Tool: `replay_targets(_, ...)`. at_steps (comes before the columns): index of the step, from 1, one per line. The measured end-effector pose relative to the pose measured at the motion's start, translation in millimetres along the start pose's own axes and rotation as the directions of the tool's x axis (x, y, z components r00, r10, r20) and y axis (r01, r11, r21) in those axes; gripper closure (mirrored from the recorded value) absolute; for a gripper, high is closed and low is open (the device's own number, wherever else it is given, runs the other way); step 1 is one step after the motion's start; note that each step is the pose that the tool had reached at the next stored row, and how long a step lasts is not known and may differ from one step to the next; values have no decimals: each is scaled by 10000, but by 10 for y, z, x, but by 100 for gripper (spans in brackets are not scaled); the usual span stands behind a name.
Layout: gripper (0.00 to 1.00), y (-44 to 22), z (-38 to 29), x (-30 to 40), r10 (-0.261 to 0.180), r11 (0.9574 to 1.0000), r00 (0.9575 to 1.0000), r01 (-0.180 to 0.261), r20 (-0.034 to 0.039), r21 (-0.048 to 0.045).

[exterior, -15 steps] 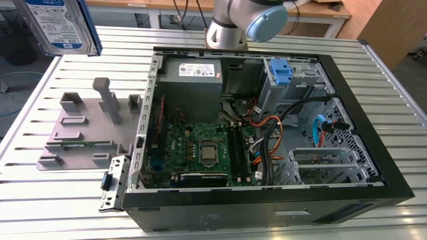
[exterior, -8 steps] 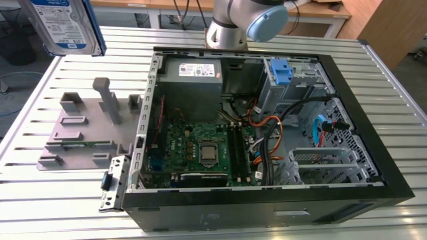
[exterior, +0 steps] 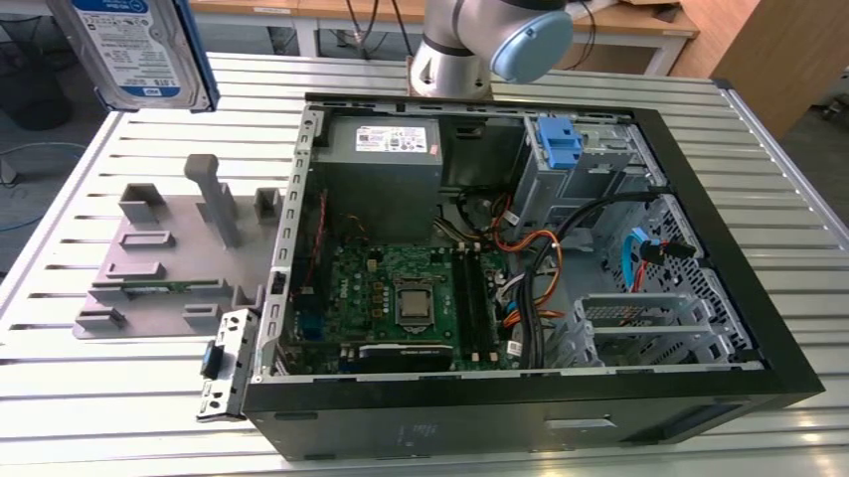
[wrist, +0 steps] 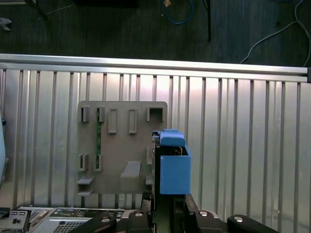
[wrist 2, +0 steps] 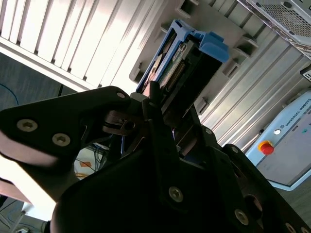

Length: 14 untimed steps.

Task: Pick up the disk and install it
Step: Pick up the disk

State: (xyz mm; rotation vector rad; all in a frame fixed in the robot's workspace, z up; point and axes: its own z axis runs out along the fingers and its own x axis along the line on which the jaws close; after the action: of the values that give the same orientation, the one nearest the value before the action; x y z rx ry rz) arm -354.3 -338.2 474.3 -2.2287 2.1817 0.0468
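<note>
Pincer (wrist: pixel 165 208) clenched on disk (wrist: pixel 174 169), aloft over grey fixture plate (wrist: pixel 121 141) edge, slatted table (wrist: pixel 233 145) open around

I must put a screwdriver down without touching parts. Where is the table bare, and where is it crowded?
Bare table slats lie at the exterior view's lower left, on the near side of the grey fixture, and on its far side, beside the case. Inside it, cables and boards are crowded.

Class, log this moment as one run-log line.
gripper: shut on disk | disk: aloft above table, outside computer case | install: not done
</note>
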Motion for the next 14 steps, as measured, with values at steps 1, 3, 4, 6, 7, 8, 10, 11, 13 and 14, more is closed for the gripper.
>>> replay_targets(1,65,-8,0,0,0,10000,10000,0,0,0)
replay_targets(3,65,-25,0,1,0,10000,10000,0,0,-1)
replay_targets(4,65,-33,0,1,0,10000,10000,0,0,1)
replay_targets(6,65,-49,0,1,1,10000,10000,-1,0,0)
replay_targets(7,65,-58,-1,1,0,10000,10000,0,0,-1)
replay_targets(8,65,-65,0,1,0,10000,10000,0,0,0)
replay_targets(10,65,-79,0,2,0,10000,10000,0,0,0)
replay_targets(11,65,-86,-1,2,0,10000,10000,0,0,0)
replay_targets(13,65,-100,-1,2,-1,10000,10000,1,-1,-1)
replay_targets(14,65,-107,-1,2,0,10000,10000,0,0,-1)
